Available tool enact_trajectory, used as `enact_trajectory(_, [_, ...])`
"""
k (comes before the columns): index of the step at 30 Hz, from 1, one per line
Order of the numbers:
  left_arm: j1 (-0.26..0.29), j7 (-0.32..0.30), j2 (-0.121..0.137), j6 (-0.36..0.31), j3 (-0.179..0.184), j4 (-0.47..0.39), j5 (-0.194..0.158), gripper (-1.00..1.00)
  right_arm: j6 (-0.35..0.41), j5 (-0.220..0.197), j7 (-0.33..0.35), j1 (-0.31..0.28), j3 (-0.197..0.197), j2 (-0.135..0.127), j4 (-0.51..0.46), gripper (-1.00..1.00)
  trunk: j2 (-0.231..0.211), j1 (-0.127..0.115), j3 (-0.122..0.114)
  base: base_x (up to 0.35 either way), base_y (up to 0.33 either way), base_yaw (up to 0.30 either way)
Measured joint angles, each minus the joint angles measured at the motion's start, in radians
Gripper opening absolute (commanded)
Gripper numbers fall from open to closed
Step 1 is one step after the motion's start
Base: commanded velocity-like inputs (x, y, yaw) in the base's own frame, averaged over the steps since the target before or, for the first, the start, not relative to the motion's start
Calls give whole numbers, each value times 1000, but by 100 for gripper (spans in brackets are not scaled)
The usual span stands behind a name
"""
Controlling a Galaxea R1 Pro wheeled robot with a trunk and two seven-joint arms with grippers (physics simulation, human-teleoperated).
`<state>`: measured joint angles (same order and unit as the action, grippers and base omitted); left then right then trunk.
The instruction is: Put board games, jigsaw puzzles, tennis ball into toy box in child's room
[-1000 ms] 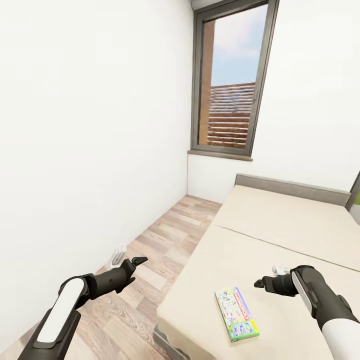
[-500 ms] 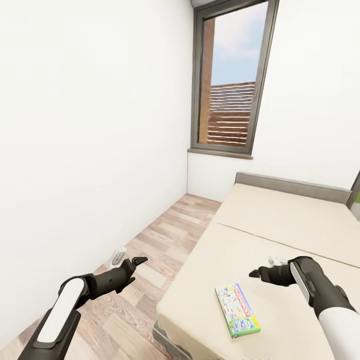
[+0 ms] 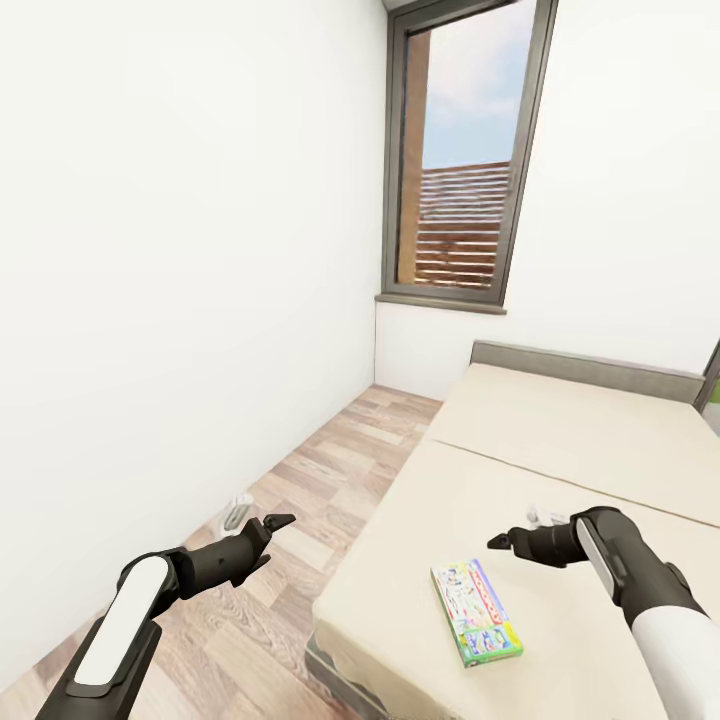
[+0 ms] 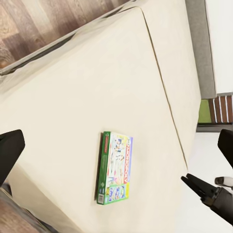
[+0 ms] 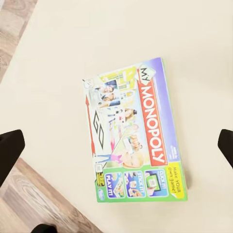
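- Right gripper (image 3: 497, 543) empty, above bed (image 3: 560, 440), just beyond game box (image 3: 475, 611); fingers (image 5: 9, 150) spread wide
- Left gripper (image 3: 278, 521) over floor (image 3: 330, 470) beside bed; fingers apart, empty
- Box lies flat near bed's foot corner; likely light, stiff, slick lid; grip across a long edge
- Soft mattress may give; nothing blocks approach

white walls (image 3: 180, 250) are enclosing a wood plank floor (image 3: 330, 470); daylight is coming through a tall dark-framed window (image 3: 462, 160) beyond the beige bed (image 3: 560, 440).
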<state>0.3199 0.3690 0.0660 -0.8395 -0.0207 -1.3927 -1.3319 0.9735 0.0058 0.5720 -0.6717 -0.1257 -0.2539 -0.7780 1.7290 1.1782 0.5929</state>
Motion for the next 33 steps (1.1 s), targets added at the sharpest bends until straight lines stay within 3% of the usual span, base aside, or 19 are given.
enact_trajectory(33, [0, 4, -1, 1, 3, 1, 1, 100, 5, -3, 8, -3, -7, -10, -3, 100, 231, 127, 103, 0, 0, 0])
